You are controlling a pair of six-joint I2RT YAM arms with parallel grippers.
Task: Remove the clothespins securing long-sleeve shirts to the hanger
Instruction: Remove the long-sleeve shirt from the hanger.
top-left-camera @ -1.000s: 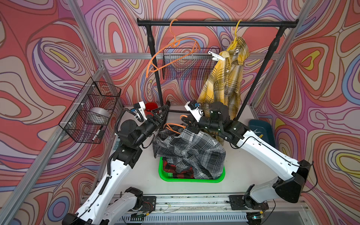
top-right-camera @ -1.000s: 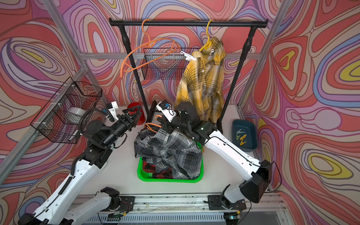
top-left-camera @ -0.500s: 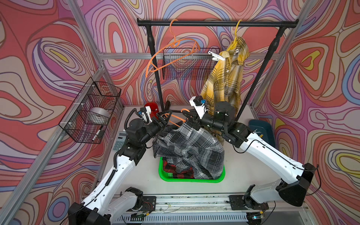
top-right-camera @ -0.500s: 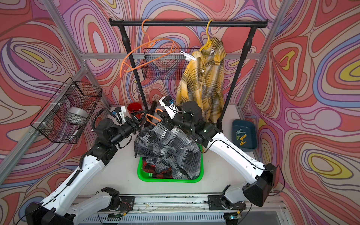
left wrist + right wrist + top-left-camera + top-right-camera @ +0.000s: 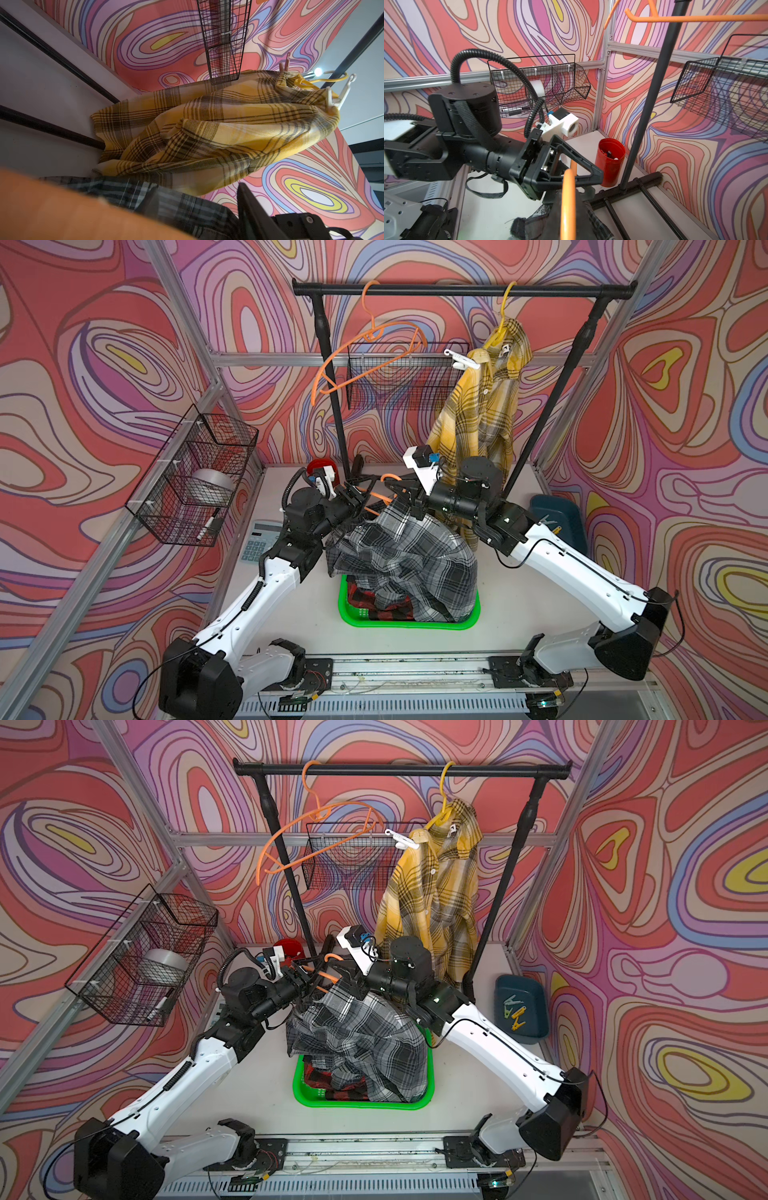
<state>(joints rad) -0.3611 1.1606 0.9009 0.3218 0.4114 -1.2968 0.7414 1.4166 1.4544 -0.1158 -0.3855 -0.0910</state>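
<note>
A grey plaid long-sleeve shirt (image 5: pixel 399 560) drapes over an orange hanger (image 5: pixel 568 203) above the green basket (image 5: pixel 415 624). My right gripper (image 5: pixel 409 499) is shut on that hanger. My left gripper (image 5: pixel 359 495) sits at the hanger's left end, its jaws partly apart with grey cloth and the hanger between them (image 5: pixel 195 195); whether they clamp is unclear. No clothespin shows on the grey shirt. The yellow plaid shirt (image 5: pixel 478 406) hangs on a yellow hanger (image 5: pixel 505 310), with a white clothespin (image 5: pixel 459 358) on its shoulder. A red-and-black shirt (image 5: pixel 370 599) lies in the basket.
An empty orange hanger (image 5: pixel 374 344) hangs on the black rail. The rack's pole (image 5: pixel 332 406) and feet stand just behind both grippers. A blue tray (image 5: pixel 519 1036) at the right holds loose clothespins (image 5: pixel 513 1009). A red cup (image 5: pixel 320 466), a calculator (image 5: pixel 259 541) and wire baskets (image 5: pixel 195 477) are at the left.
The left arm has swung in to the hanger's left end and its jaws have narrowed around the hanger. The right arm has lifted the hanger and grey shirt slightly.
</note>
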